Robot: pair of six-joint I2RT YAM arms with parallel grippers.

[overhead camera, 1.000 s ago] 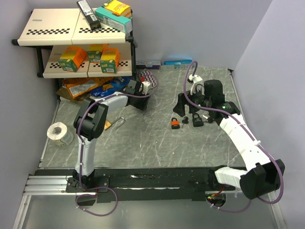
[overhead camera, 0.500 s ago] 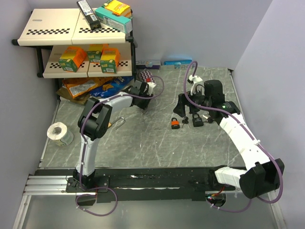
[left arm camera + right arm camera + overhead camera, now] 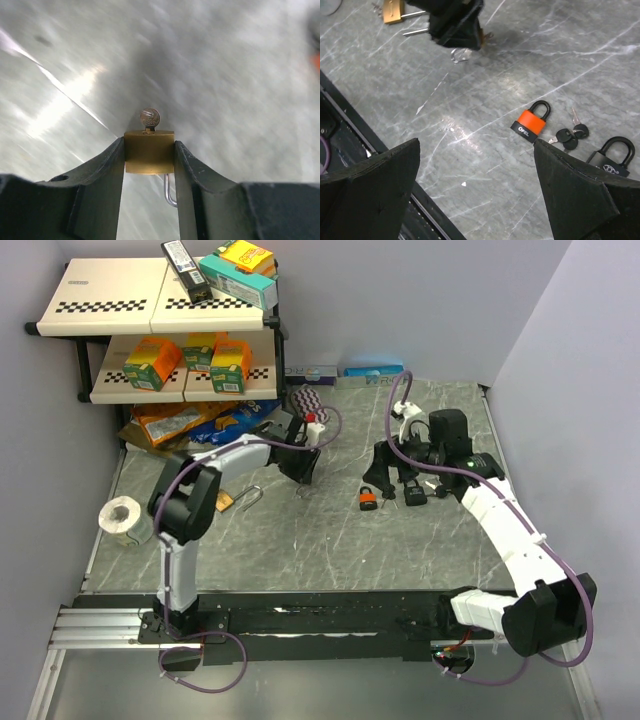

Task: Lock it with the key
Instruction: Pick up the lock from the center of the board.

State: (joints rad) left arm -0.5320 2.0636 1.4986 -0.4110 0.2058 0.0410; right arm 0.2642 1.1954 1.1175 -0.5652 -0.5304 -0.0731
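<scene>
Gripping the brass padlock (image 3: 149, 151) across its body, the left gripper (image 3: 149, 146) is clenched on the lock above the middle of the counter (image 3: 330, 540). The key (image 3: 150, 118) sits in the keyway and its head stands clear beyond the fingertips. Only a short length of the shackle (image 3: 170, 192) shows behind the body, so whether it is seated cannot be told. The left wrist view is blurred at the counter surface, and contact with the counter cannot be confirmed.

The right gripper (image 3: 476, 145) stands fully released and empty, well apart from the held lock. It hovers over an orange padlock (image 3: 531, 123), loose keys (image 3: 568, 136) and a black padlock (image 3: 610, 159). A second brass padlock (image 3: 393, 10) lies further to the left.

Assessment: the step in hand is presenting the lock so the key can be turned.

Recommendations:
- Keep the left grip firm and steady so the body cannot twist.
- Point the key head toward the right arm.
- Confirm the shackle is pressed home before turning.
- Close the right gripper on the flat of the key head only, in line with the keyway, and turn without side load.
</scene>
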